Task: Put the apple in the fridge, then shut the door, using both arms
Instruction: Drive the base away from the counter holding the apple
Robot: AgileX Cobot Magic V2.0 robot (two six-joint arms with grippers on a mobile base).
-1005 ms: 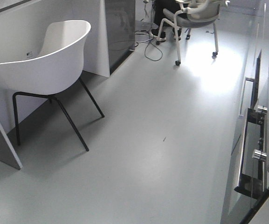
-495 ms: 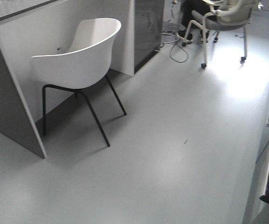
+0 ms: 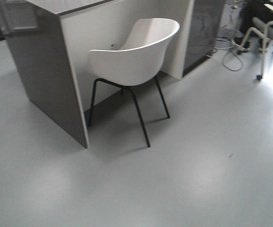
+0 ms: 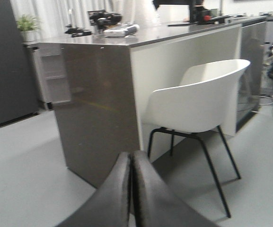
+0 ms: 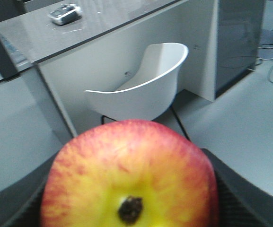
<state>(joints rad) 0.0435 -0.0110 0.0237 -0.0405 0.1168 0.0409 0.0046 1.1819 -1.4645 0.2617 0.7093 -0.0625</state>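
Grey floor [image 3: 198, 179] and a white chair [image 3: 136, 61] fill the room. Near us, the right claw [image 5: 127, 203] is clamped on the apple [image 5: 131, 165]. The left claw [image 4: 131, 189] is pressed together, empty. Bumping the chair could shake the apple loose.

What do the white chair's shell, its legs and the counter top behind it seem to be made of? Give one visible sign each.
Chair shell: probably moulded plastic, smooth matt white, one curved piece. Legs: likely thin metal rod, black painted. Counter top: polished grey, stone or laminate; it reflects light.
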